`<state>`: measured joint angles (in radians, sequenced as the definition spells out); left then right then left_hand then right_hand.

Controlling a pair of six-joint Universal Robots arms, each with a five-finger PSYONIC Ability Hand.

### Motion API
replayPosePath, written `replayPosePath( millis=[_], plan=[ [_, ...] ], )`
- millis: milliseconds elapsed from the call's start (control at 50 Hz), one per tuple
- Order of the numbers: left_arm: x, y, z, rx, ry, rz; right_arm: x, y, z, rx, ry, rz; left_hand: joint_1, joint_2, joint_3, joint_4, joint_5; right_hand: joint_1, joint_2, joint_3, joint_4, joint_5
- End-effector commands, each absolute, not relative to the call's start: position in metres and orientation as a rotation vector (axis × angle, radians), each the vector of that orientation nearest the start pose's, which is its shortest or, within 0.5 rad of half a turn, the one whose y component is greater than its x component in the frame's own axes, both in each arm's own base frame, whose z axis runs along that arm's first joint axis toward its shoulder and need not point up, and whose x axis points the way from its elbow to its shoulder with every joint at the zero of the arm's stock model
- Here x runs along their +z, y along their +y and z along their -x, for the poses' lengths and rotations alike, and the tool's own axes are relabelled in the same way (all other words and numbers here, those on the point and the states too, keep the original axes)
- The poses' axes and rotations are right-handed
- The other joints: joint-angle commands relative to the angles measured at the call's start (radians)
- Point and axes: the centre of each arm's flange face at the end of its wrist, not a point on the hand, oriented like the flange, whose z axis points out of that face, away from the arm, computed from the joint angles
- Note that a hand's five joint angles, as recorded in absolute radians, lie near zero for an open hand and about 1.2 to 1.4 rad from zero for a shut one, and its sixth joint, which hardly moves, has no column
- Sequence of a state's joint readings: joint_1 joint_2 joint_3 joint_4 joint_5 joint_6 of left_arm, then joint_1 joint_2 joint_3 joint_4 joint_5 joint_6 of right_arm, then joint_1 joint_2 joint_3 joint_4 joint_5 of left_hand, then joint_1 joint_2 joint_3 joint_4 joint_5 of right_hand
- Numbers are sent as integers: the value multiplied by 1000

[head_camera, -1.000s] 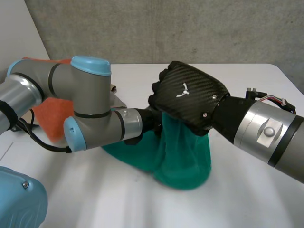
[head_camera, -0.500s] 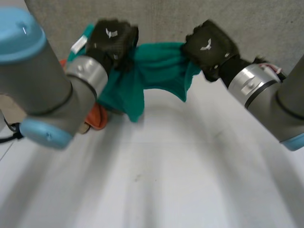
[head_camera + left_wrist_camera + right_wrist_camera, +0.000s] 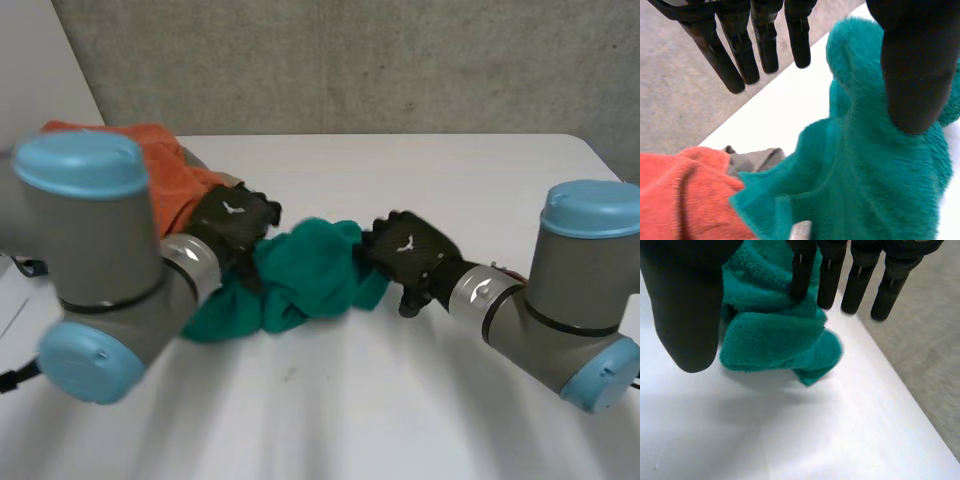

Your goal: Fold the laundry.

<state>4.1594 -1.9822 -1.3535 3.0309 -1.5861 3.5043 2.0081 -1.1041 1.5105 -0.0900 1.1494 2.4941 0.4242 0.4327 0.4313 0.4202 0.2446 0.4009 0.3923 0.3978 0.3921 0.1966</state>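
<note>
The white surface (image 3: 400, 400) runs back to a grey wall. The fingers of my left hand (image 3: 740, 55) are straight and grasp nothing, with the thumb alongside the green towel (image 3: 865, 175). Those of my right hand (image 3: 860, 285) are straight too, one tip brushing it. The towel lies bunched between both hands, which I judge leaves it ready for spreading before any fold. My left wrist view shows a grey cloth (image 3: 755, 159) and an orange towel (image 3: 685, 195) touching the green towel. The head view places that pile on my left-arm side of it.
</note>
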Motion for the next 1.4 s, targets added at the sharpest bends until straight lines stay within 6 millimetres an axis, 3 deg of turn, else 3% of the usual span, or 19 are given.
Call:
replayPosePath(
  millis=[20,180,260,380,500,620,780,860,920,1000,1020,1040,1140,1220,1240,1280,1300,1360,1400],
  plan=[
    [256,-251,283,-1977,2408,-1104,226,-242,-294,-1770,1948,1137,-82,-90,-89,-78,-77,-226,-218,-223,-218,-197],
    [263,-281,263,-1977,2455,-1075,255,-243,-272,-1633,2150,766,-84,-93,-92,-80,-79,-226,-218,-223,-218,-197],
    [252,-295,256,-1898,2524,-1073,260,-253,-256,-1542,2228,565,-84,-93,-92,-80,-79,-226,-218,-223,-218,-197],
    [214,-311,254,-1710,2638,-1130,247,-272,-244,-1414,2273,340,-79,-87,-86,-75,-74,-221,-212,-218,-212,-191],
    [185,-313,259,-1593,2658,-1190,222,-286,-242,-1359,2338,342,-81,-90,-89,-78,-76,-212,-203,-209,-203,-182],
    [178,-314,268,-1630,2610,-1203,196,-296,-249,-1336,2405,383,-99,-108,-106,-95,-94,-209,-200,-206,-200,-179],
    [163,-303,278,-1513,2619,-1231,166,-297,-278,-1379,2427,573,-32,-40,-39,-28,-27,-162,-153,-159,-153,-132],
    [156,-303,281,-1470,2596,-1260,150,-294,-291,-1375,2415,673,165,156,157,169,170,-53,-45,-50,-45,-24],
    [150,-305,287,-1461,2578,-1301,139,-299,-299,-1387,2402,717,408,400,401,412,413,201,210,204,210,231],
    [145,-301,297,-1415,2579,-1372,136,-306,-305,-1395,2382,736,725,716,718,729,730,762,770,765,770,791],
    [147,-300,302,-1407,2574,-1393,136,-310,-307,-1406,2369,740,950,941,942,954,955,993,1002,996,1002,1023],
    [149,-301,303,-1403,2569,-1400,137,-312,-309,-1414,2356,744,972,963,965,976,977,995,1004,998,1004,1025],
    [193,-323,316,-1610,2414,-1357,167,-338,-316,-1615,2211,814,972,964,965,976,977,995,1004,998,1004,1025],
    [270,-352,316,-1983,2152,-1152,229,-366,-324,-1991,1960,833,972,964,965,976,977,995,1004,998,1004,1025],
    [306,-365,313,-2179,2004,-1018,257,-372,-328,-2154,1826,815,972,964,965,976,977,995,1004,998,1004,1025],
    [340,-371,309,-2341,1874,-897,281,-376,-330,-2304,1686,786,972,964,965,976,977,995,1004,998,1004,1025],
    [368,-373,302,-2478,1776,-771,308,-375,-333,-2448,1513,741,972,964,965,976,977,995,1004,998,1004,1025],
    [406,-371,293,-2692,1614,-608,344,-365,-334,-2616,1260,678,972,964,965,976,977,995,1004,998,1004,1025],
    [415,-367,292,-2756,1578,-576,355,-359,-333,-2662,1167,658,972,964,965,976,977,995,1004,998,1004,1025]
  ],
)
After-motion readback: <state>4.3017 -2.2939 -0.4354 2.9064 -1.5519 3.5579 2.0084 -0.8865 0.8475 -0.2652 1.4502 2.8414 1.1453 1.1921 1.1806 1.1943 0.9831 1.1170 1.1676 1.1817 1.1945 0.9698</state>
